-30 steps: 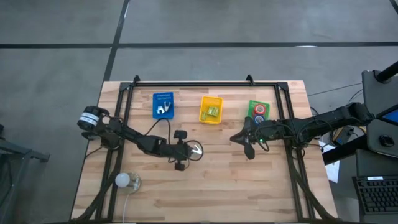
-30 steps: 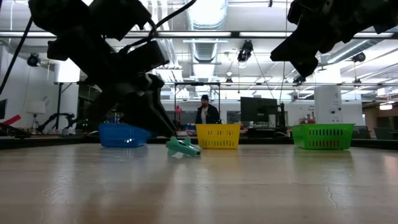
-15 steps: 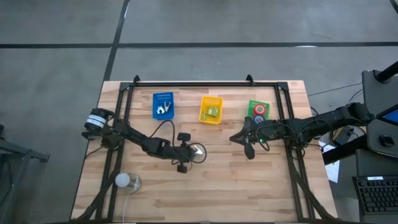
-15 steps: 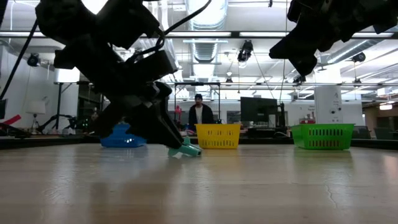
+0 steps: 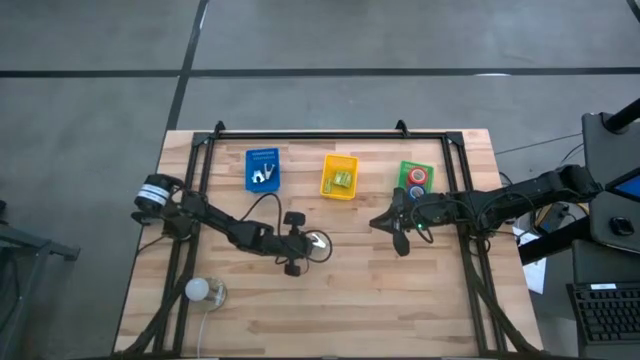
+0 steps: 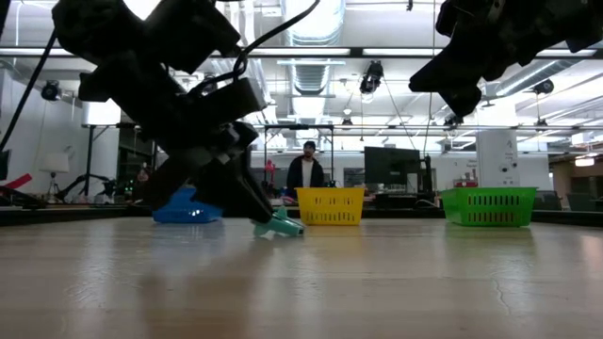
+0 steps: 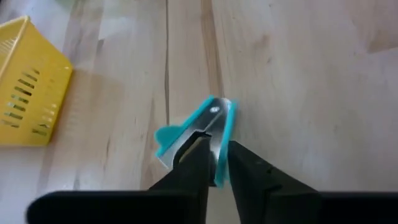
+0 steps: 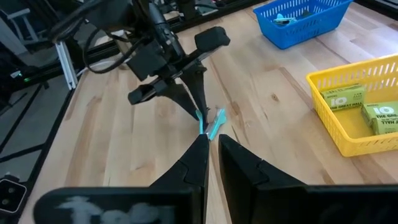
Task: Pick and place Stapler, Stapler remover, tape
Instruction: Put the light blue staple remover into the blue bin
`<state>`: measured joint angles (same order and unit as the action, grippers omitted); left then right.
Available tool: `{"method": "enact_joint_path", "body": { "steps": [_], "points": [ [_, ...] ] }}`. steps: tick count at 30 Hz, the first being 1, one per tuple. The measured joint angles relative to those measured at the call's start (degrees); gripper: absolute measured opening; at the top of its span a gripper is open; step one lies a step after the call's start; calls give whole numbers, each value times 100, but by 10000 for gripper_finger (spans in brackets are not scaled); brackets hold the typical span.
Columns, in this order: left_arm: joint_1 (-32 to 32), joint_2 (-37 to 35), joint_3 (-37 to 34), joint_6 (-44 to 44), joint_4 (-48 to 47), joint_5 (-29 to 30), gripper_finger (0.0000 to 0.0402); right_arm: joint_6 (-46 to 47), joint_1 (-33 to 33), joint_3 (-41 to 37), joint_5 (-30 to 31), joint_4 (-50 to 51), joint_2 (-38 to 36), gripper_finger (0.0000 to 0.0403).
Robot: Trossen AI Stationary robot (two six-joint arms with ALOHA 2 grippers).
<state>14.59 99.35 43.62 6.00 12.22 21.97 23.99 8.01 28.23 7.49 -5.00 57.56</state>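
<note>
Left gripper [image 5: 305,241]: shifted slightly toward the frame's right and lowered since a second ago, its dark fingers now closing around the small teal plastic staple remover [image 7: 198,131]. Staple remover: unmoved in the low view. Background person [image 6: 305,172]: position altered between frames.

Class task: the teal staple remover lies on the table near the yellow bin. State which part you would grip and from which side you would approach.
Grip the staple remover across its narrow metal middle, coming from above: it lies flat on the table, and the left hand already straddles that part.
</note>
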Motion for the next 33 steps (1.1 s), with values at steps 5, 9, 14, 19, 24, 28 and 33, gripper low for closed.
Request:
{"method": "enact_joint_path", "body": {
  "steps": [5,9,14,19,24,28,33],
  "points": [
    [-2,-5,3,-34,-135,-13,10,0,0,-7,0,-2,0,34],
    [-2,-21,-2,-72,-160,-19,12,0,0,-7,0,-2,0,34],
    [2,-315,-33,-94,-309,207,5,2,0,-7,0,-2,0,34],
    [2,-964,-74,-90,-719,660,7,1,0,-8,-1,0,0,34],
    [-7,-1742,-96,-188,-1797,1886,4,2,0,-9,-2,1,0,34],
    [-114,-2342,-280,-404,-2169,3213,9,2,0,-14,-2,-3,0,34],
    [-442,-3035,-659,-1503,-2235,4053,11,2,2,-18,-7,5,0,34]
  ]
}}
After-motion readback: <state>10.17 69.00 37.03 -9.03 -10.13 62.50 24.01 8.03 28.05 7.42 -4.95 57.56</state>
